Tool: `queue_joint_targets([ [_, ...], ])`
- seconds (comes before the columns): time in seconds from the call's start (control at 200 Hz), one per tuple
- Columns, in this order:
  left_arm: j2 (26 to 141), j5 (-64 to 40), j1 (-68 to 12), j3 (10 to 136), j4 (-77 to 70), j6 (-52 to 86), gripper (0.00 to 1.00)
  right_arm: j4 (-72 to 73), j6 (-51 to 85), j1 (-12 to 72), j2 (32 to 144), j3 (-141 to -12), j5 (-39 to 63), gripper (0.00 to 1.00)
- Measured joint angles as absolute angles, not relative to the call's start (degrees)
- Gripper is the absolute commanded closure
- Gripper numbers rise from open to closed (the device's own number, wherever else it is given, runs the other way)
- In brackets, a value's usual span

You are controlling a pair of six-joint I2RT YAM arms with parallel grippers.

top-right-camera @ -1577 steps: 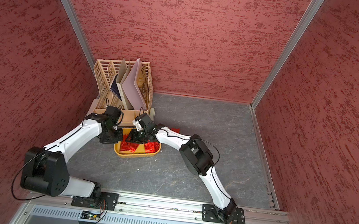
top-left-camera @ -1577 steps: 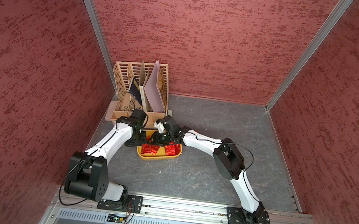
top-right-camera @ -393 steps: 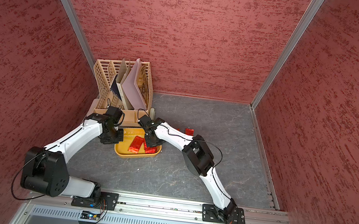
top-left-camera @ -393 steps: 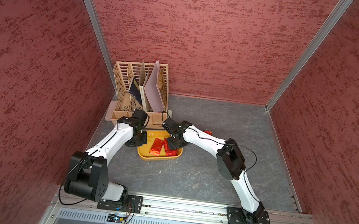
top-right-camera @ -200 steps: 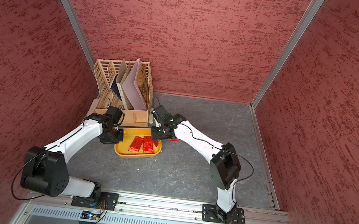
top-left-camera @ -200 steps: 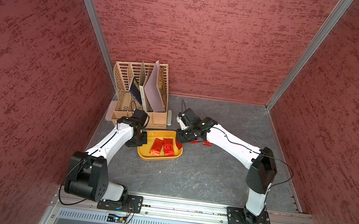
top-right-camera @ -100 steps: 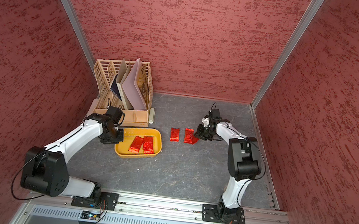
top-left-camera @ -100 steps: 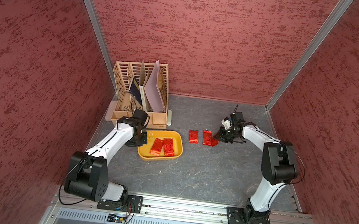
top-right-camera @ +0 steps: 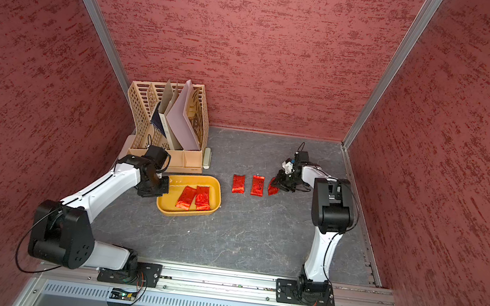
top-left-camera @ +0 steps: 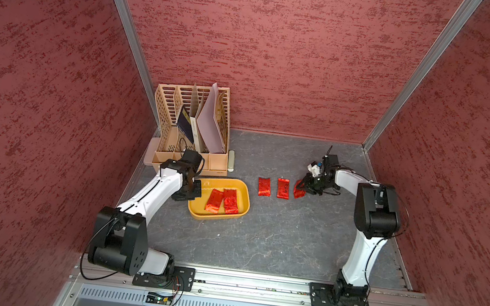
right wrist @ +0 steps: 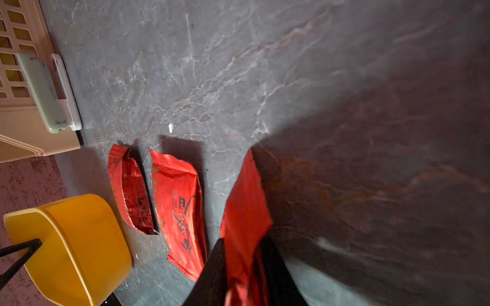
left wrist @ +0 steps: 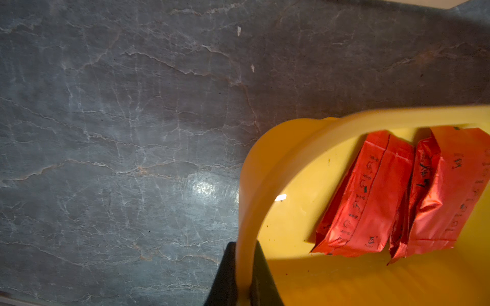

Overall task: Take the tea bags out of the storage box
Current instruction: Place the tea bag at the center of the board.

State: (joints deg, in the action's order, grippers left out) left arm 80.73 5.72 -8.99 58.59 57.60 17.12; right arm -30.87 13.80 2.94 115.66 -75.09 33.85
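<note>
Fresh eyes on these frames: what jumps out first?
Shiny red foil tea bags stand out on the grey table: two lie side by side right of the shallow mustard-yellow plastic tub, and a third tea bag stands on edge, pinched in the right gripper. Two more lie in the tub, whose rim the left gripper clamps. A beige slotted file rack holding papers stands in the back left corner.

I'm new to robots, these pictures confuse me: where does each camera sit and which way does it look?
Top views: high above the base, looking down at the table; both arms show.
Left wrist: on the left arm, facing down; left gripper clamps the storage box rim.
Right wrist: on the right arm, facing down; right gripper straddles a tea bag.
Shared: all show the storage box.
</note>
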Motion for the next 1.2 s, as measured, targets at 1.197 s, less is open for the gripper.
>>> queue_joint_targets([
  [1.197, 81.4, 5.7, -9.0, 58.6, 57.6, 17.2, 1.00, -29.8, 15.2, 1.3, 112.1, -72.6, 25.6, 0.38],
])
